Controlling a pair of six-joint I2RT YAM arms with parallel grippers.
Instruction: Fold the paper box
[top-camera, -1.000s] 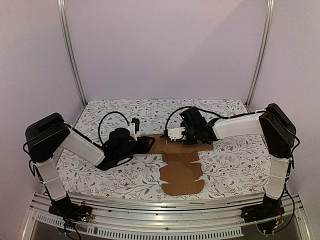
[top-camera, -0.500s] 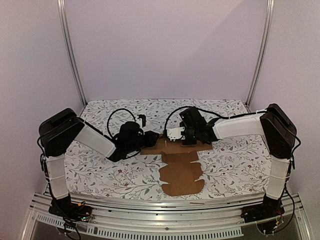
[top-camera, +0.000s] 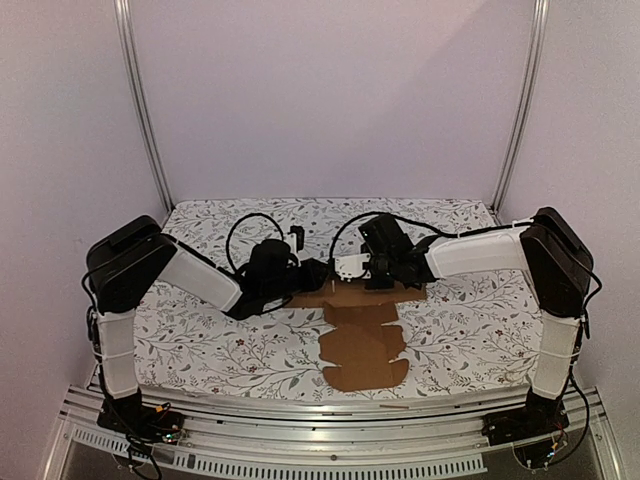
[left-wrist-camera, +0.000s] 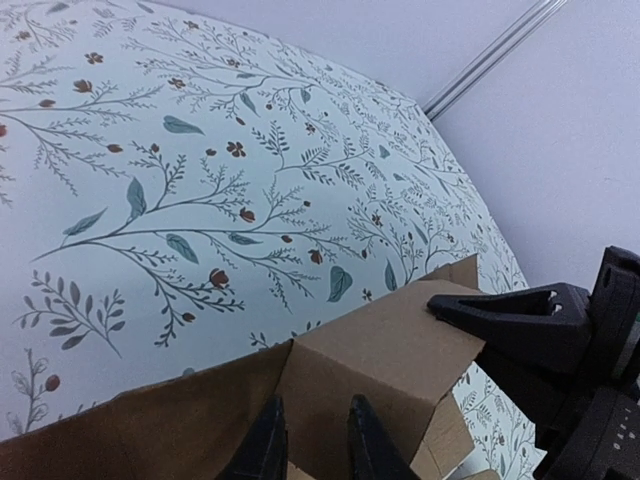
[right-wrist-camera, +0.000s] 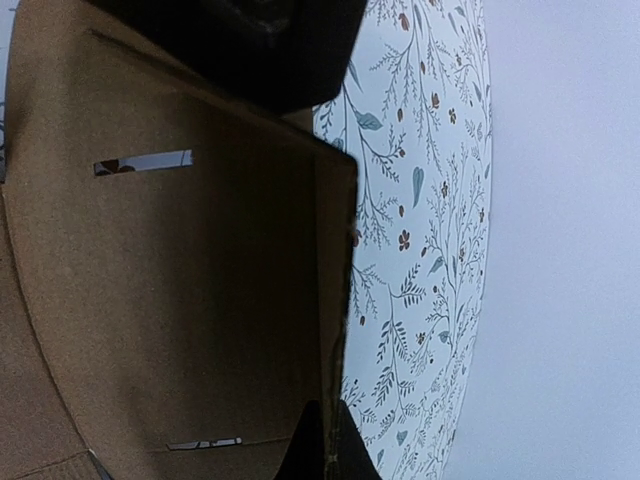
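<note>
The paper box (top-camera: 365, 345) is a flat brown die-cut sheet near the table's front centre, and its far end is lifted between the two grippers. My right gripper (top-camera: 347, 270) is shut on the upper edge of a raised panel (right-wrist-camera: 180, 280); its fingers (right-wrist-camera: 328, 445) pinch that edge. In the left wrist view its black fingertip (left-wrist-camera: 505, 315) shows clamped on the panel's top. My left gripper (top-camera: 318, 272) reaches in from the left. Its jaws (left-wrist-camera: 312, 440) stand narrowly apart with the tips against the raised panel (left-wrist-camera: 390, 350), next to a crease. Only cardboard surface shows between them.
The table (top-camera: 220, 340) wears a white cloth with a leaf and flower print. Metal uprights (top-camera: 140, 110) stand at the back corners before plain walls. A metal rail (top-camera: 330, 405) runs along the near edge.
My left arm has swung right across the cloth to the box's raised far end, and its jaws have narrowed. The right arm and the sheet's near part have stayed put.
</note>
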